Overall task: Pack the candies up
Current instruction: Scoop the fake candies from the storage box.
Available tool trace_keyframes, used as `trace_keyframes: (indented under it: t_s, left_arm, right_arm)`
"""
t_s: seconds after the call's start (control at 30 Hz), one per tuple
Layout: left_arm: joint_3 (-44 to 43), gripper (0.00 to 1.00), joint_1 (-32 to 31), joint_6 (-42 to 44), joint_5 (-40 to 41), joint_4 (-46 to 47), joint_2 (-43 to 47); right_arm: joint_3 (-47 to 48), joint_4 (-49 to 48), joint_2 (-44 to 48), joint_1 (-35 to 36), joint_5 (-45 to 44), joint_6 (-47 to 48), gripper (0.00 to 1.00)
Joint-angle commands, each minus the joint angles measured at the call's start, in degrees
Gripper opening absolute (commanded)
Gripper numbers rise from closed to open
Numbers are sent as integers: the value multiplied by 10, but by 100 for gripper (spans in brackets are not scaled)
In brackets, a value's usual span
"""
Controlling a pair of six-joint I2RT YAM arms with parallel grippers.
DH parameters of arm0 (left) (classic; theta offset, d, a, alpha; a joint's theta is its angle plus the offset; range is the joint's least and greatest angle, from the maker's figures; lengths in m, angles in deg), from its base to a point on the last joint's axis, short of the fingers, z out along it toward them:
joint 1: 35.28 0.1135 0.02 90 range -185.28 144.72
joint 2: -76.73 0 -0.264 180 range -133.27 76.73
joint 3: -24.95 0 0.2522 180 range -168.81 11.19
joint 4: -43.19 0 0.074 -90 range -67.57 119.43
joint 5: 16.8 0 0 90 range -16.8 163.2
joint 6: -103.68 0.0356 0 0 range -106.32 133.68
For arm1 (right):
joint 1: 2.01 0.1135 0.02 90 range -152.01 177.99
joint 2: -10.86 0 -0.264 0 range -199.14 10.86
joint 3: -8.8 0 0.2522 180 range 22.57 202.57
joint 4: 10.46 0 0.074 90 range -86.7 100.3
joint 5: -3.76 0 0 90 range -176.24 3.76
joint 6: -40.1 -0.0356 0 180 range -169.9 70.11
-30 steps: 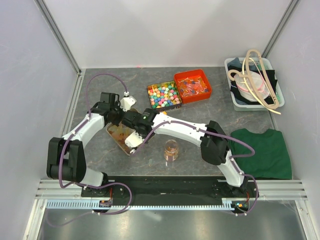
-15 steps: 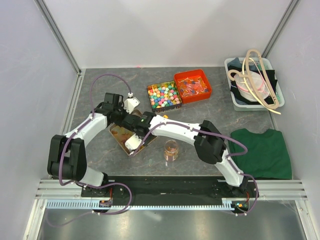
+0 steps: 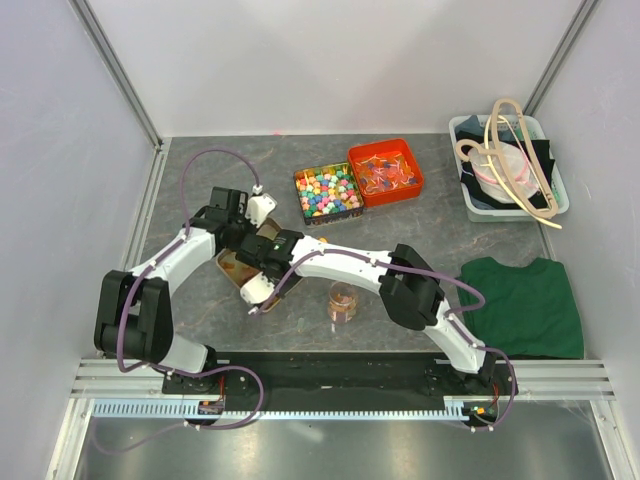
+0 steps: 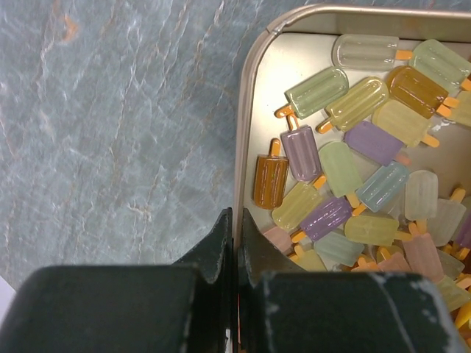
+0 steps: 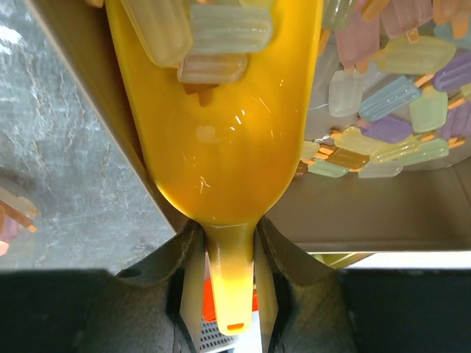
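Popsicle-shaped pastel candies (image 4: 346,184) lie in a shallow metal tin (image 4: 247,132). My left gripper (image 4: 237,224) is shut on the tin's rim, one finger outside and one inside. In the top view the tin (image 3: 230,268) sits between both wrists, left gripper (image 3: 250,232) at its far side. My right gripper (image 5: 228,235) is shut on the handle of a yellow scoop (image 5: 221,140). The scoop is over the tin with a few candies (image 5: 213,37) in its bowl; more candies (image 5: 390,110) lie beneath to its right. The right gripper (image 3: 258,264) hides much of the tin from above.
A small glass jar (image 3: 342,300) with some candies stands near the front, right of the tin. A box of bright candies (image 3: 326,190) and a red box (image 3: 386,172) sit behind. A white bin (image 3: 505,168) and a green cloth (image 3: 525,305) are at the right.
The right arm has come down a little, keeping the scoop over the tin. The tin and the left gripper have barely moved.
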Motion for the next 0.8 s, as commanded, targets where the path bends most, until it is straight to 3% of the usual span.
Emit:
trace_keyframes:
  t_s: [0.0, 0.33, 0.77]
  left_arm:
    - [6, 2, 1, -62, 7, 53, 31]
    - [40, 2, 1, -85, 9, 46, 53]
    - [31, 2, 1, -98, 27, 27, 52]
  right_arm:
    - [32, 16, -27, 8, 56, -50, 0]
    - [97, 48, -77, -16, 132, -163, 0]
    - [118, 24, -84, -1, 127, -243, 0]
